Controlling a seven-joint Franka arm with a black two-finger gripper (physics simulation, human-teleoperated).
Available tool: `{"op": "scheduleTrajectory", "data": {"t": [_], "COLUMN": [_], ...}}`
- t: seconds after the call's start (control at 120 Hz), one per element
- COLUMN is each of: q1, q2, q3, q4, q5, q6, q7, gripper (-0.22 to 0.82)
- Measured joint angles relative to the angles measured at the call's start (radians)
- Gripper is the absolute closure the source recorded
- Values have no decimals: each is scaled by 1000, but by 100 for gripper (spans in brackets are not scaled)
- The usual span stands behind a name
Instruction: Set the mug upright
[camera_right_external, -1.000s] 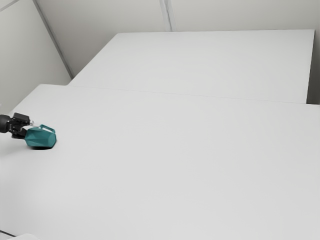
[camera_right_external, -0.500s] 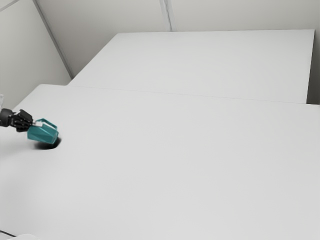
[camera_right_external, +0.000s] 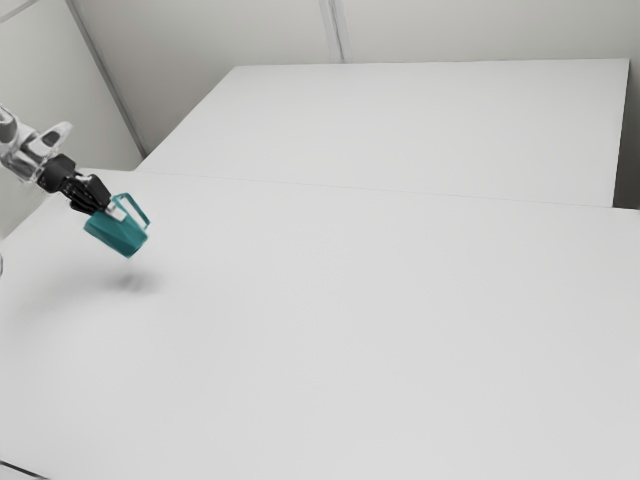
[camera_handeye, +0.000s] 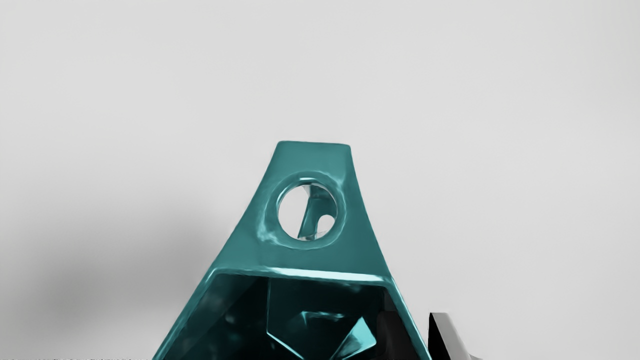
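Mug aloft in the grip, tilted, not upright

Exterior view: my gripper has the mug above the white table, toward the exterior view's left and the far side. A soft shadow lies on the tabletop below it, with a gap between mug and shadow. The mug's mouth faces up toward the gripper; its base points down and toward the exterior view's right. I log the posture as a slant (neither lying flat nor standing).

Wrist view: one finger is inside the mug, the other outside it, with the side wall between them. I record the end effector as closed on that wall, near the rim, the jaws apart by little more than its thickness. The handle, with a round opening through it, juts from a neighbouring side of the mug, away from the gripper.

Background, exterior view: a second pale surface lies beyond the table's far edge.
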Motion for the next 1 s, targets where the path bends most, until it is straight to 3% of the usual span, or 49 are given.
{"op": "scheduleTrajectory", "data": {"t": [0.125, 0.3, 0.383, 0.542, 0.717, 1.0], "q1": [-131, -463, -562, -625, -660, -768], "q2": [-90, -191, -237, -280, -313, -338], "q3": [48, 298, 349, 342, 265, 238], "q4": [-81, -183, -241, -314, -377, -472], "q5": [98, 163, 202, 281, 395, 516], "q6": [36, 89, 123, 179, 237, 362], "q7": [-29, -75, -104, -163, -247, -389], "gripper": [78, 77, 77, 78, 78, 78]}}
